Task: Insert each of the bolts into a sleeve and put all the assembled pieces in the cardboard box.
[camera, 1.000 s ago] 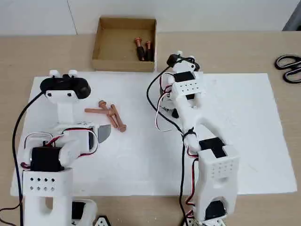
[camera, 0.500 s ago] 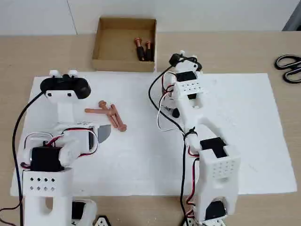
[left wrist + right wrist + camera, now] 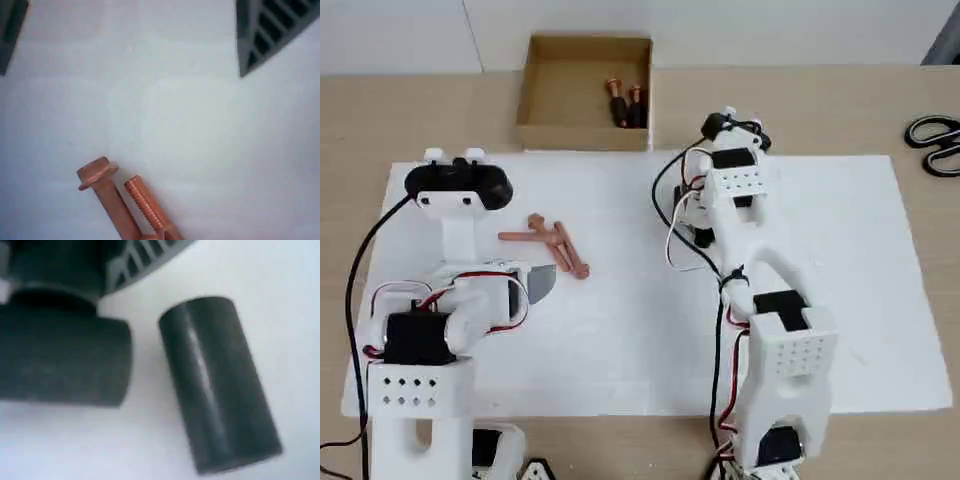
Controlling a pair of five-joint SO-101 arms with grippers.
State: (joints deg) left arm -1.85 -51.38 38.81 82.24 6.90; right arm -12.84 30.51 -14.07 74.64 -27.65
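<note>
Three copper bolts (image 3: 555, 245) lie in a loose bunch on the white sheet (image 3: 840, 230). My left gripper (image 3: 122, 75) hangs open just above the sheet, and the heads and threads of two bolts (image 3: 107, 200) lie a short way from its fingertips. It sits near the left arm's base (image 3: 535, 285). Two black sleeves lie on the sheet: one on its side (image 3: 220, 385) and a second (image 3: 65, 362) right under my right gripper's grey body (image 3: 125, 260). The right arm's wrist (image 3: 735, 180) covers that spot from above. The cardboard box (image 3: 545, 95) holds two assembled pieces (image 3: 625, 105).
The box stands on the wooden table just beyond the sheet's far edge. Scissors (image 3: 932, 145) lie at the table's far right. Each arm's cable loops beside that arm (image 3: 665, 215).
The right arm's wrist has swung to the right, away from the box corner. The left arm and the bolts have stayed where they were.
</note>
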